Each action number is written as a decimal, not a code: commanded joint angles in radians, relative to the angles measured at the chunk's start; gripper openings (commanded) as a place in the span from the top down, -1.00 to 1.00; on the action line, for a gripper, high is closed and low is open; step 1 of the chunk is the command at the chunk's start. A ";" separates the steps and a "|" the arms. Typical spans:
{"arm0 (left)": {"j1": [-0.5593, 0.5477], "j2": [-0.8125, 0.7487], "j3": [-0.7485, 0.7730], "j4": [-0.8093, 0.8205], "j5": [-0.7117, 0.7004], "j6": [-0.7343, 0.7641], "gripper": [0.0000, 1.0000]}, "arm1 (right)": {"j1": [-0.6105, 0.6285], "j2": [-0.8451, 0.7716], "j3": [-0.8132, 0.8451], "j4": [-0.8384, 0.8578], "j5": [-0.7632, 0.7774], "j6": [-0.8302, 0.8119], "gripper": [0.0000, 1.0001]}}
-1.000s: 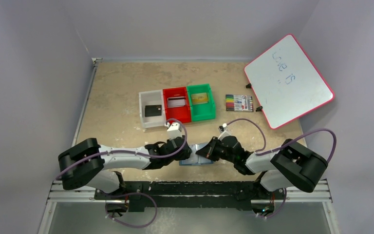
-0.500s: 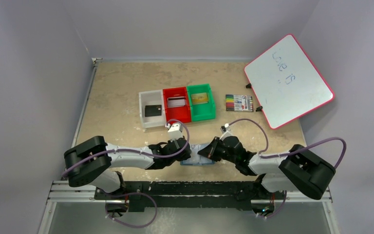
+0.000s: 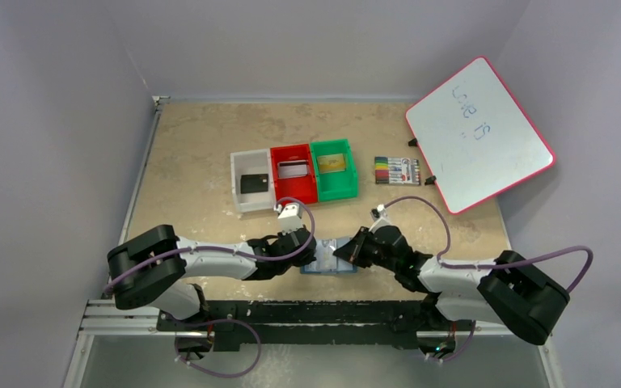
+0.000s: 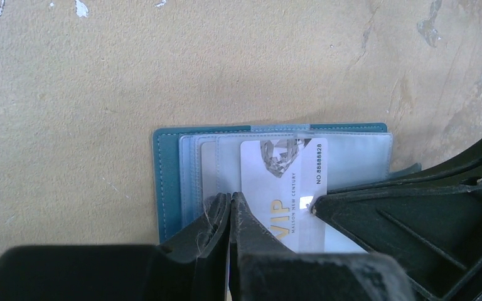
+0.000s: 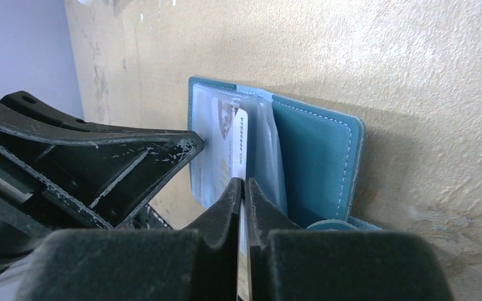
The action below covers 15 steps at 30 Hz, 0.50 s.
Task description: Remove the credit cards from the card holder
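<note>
Overall light: bright, even, diffuse, from overhead; no hard beam in any view.
Top view shadows: soft, dim patch under the arms [image 3: 210, 259] at lower centre; left wall darker than the table [image 3: 194, 137].
Wrist view shadows: faint grey band above the card holder [image 4: 166, 182] in the left view; broader soft shade to its right in the right view.
Glare: whiteboard [image 3: 479, 133] washed pale at upper right; milky sheen on the clear pockets [image 4: 358, 157]; card [image 4: 282, 182] near white.
Focus: table grain and card print crisp; left gripper fingers [image 4: 204, 237] and right gripper fingers [image 5: 223, 214] soften toward the bottom edge.
Distortion: mild, walls splaying at the top view's sides.
</note>
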<state>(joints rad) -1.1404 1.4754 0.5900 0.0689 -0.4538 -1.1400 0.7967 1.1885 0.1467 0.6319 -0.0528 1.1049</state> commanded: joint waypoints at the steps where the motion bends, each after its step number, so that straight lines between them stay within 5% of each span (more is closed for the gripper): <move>1: -0.004 0.033 -0.004 -0.101 0.012 0.028 1.00 | -0.014 -0.006 0.039 -0.020 -0.019 -0.059 0.85; 7: -0.007 0.029 -0.002 -0.103 0.008 0.028 1.00 | -0.027 0.003 0.029 0.043 -0.056 -0.040 0.81; 10: -0.007 0.029 -0.001 -0.107 0.006 0.029 1.00 | -0.034 -0.014 0.021 0.058 -0.061 -0.021 1.00; 15: -0.008 0.024 0.004 -0.115 0.000 0.030 1.00 | -0.038 -0.089 0.029 -0.078 0.016 -0.024 1.00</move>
<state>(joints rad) -1.1412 1.4773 0.5953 0.0601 -0.4541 -1.1397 0.7673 1.1610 0.1516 0.6132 -0.0929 1.0843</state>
